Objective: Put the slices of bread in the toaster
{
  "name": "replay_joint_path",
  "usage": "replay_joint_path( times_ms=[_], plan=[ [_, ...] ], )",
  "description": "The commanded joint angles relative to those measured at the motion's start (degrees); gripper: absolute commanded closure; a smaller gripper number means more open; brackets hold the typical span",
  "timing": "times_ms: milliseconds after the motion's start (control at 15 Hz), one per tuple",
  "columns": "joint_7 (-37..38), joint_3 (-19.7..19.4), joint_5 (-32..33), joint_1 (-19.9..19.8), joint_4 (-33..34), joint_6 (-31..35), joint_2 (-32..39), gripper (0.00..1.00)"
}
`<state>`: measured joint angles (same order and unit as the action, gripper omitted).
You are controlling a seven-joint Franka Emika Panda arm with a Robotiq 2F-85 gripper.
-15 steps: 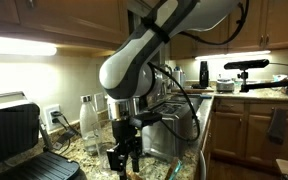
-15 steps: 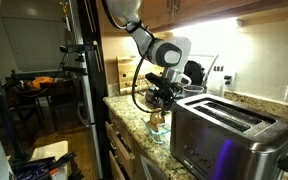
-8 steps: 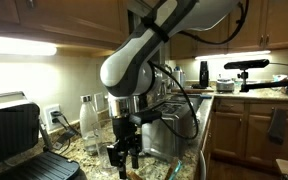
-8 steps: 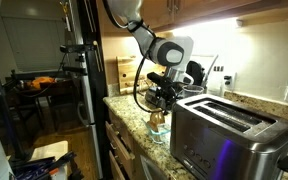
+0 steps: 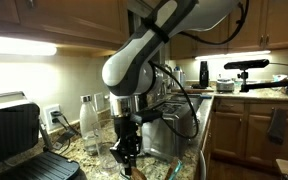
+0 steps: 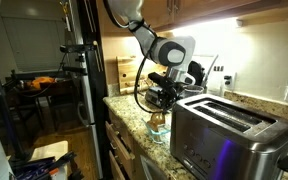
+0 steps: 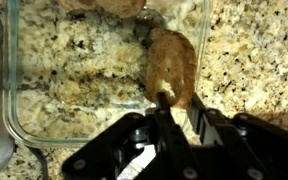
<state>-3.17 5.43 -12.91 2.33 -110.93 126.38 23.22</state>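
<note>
Toaster [image 6: 224, 135] boxy brushed steel, countertop [image 7: 254, 60] speckled granite

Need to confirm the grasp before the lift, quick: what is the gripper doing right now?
Gripper: closed, pinching the near end of the slice of bread.

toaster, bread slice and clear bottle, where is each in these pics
toaster [image 6: 212, 137]: in an exterior view, on its brushed steel side
bread slice [image 7: 172, 62]: wrist view, middle of its brown face
clear bottle [image 5: 88, 126]: in an exterior view, on its body below the cap
</note>
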Motion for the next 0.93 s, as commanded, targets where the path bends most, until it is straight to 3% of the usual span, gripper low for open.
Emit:
replay_joint_path(
  times_ms=[0,867],
  plan=[
    [1.2,-0.1,-0.8,-0.2,-1.4,1.3,-1.5,0.93],
    [3.4,-0.6,-0.9,-0.4,-4.9,3.4,-6.5,0.96]
  ],
)
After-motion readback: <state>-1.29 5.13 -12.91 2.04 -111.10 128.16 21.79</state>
